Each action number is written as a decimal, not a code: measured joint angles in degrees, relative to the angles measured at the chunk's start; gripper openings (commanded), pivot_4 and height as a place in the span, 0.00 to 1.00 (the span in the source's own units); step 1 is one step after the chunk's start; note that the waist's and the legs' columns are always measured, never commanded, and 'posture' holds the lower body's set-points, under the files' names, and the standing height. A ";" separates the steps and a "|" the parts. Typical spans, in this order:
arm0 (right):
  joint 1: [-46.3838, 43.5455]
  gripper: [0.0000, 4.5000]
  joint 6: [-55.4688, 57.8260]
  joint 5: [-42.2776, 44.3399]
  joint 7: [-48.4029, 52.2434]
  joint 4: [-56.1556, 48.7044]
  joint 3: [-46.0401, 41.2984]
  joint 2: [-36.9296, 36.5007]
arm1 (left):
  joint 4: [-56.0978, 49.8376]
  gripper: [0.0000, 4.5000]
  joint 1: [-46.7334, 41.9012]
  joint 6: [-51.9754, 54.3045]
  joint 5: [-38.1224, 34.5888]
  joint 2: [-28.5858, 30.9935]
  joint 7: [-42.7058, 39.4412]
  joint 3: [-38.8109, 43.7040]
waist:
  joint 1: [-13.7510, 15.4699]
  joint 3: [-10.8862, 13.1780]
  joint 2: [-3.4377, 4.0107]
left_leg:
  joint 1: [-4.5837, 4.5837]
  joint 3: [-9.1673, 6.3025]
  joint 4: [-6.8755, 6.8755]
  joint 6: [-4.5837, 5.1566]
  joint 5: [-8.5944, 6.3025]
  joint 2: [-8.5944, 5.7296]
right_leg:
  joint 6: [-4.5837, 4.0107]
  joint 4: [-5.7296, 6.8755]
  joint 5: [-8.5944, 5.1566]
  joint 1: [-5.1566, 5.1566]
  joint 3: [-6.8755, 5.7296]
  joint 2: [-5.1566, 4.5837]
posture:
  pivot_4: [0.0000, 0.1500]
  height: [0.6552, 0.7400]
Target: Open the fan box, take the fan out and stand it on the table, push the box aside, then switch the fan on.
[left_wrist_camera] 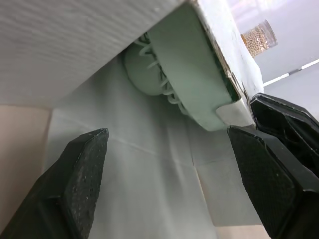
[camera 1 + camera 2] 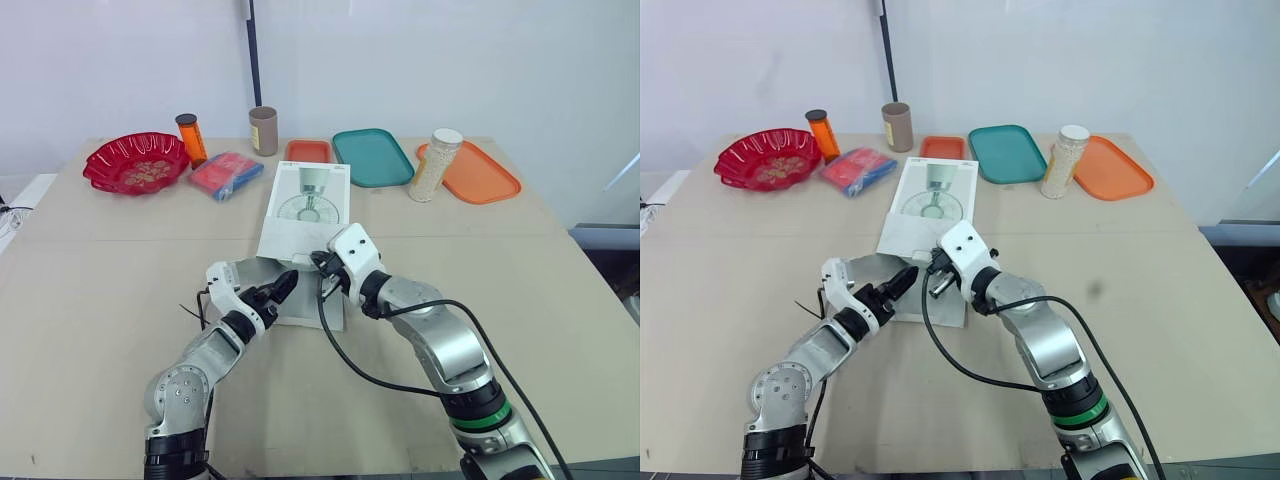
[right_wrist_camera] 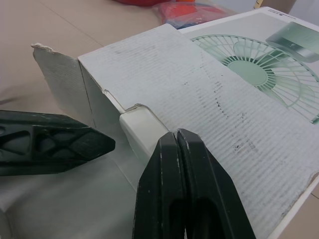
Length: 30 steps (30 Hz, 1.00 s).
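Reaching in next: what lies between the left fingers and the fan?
Only the box's open flap lying flat; otherwise bare up to the fan, per the left wrist view.

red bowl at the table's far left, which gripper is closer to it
Left. The left gripper is at the open near end of the fan box, on the side toward the red bowl; the right gripper is beside it, further away.

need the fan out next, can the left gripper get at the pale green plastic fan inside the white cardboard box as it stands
Probably yes: the left gripper is open at the open end of the white cardboard box, the pale green plastic fan just ahead, nothing between them.
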 measured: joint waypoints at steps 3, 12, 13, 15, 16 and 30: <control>-0.05 0.00 0.00 0.00 0.11 0.01 0.03 -0.01 | 0.00 0.90 -0.05 -0.04 -0.01 -0.04 0.14 -0.12 | 0.01 0.00 0.00 | 0.00 0.00 0.00 0.00 0.00 0.00 | 0.00 0.00 0.00 0.00 0.00 0.00 | 1.00 1.00; -0.32 0.00 -0.04 0.00 0.66 0.31 0.08 -0.01 | 2.41 0.90 -1.58 -2.31 0.87 -0.39 1.08 -0.40 | 0.03 0.00 0.00 | 0.00 -0.01 -0.01 0.00 0.00 0.00 | -0.02 -0.01 0.01 0.00 0.00 0.00 | 1.00 1.00; -0.32 0.00 -0.04 0.00 0.66 0.32 0.08 -0.01 | 2.50 0.90 -1.59 -2.35 1.01 -0.38 1.18 -0.42 | 0.03 0.00 0.00 | 0.00 0.00 -0.01 0.00 0.00 0.00 | -0.02 -0.01 0.01 0.00 0.00 0.00 | 1.00 1.00; -0.36 0.00 -0.04 -0.01 0.66 0.34 0.07 -0.01 | 2.62 0.90 -1.59 -2.37 1.52 -0.36 1.36 -0.56 | 0.03 0.00 0.00 | 0.00 0.00 -0.01 0.00 0.00 0.00 | -0.02 -0.01 0.01 0.00 0.00 0.00 | 1.00 1.00; -0.42 0.00 -0.04 -0.01 0.67 0.38 0.07 -0.01 | 2.62 0.90 -1.59 -2.39 1.86 -0.35 1.52 -0.68 | 0.03 0.00 0.00 | 0.00 0.00 -0.01 0.00 0.00 0.00 | -0.02 -0.01 0.01 0.00 0.00 0.00 | 1.00 1.00; -0.75 0.00 -0.27 -0.37 0.65 0.83 0.12 0.00 | 4.97 0.90 -2.98 -4.68 3.37 -0.55 1.89 -1.19 | 0.05 0.00 -0.01 | 0.00 -0.01 0.00 -0.01 0.01 -0.01 | -0.01 -0.01 0.00 0.01 0.00 0.00 | 1.00 1.00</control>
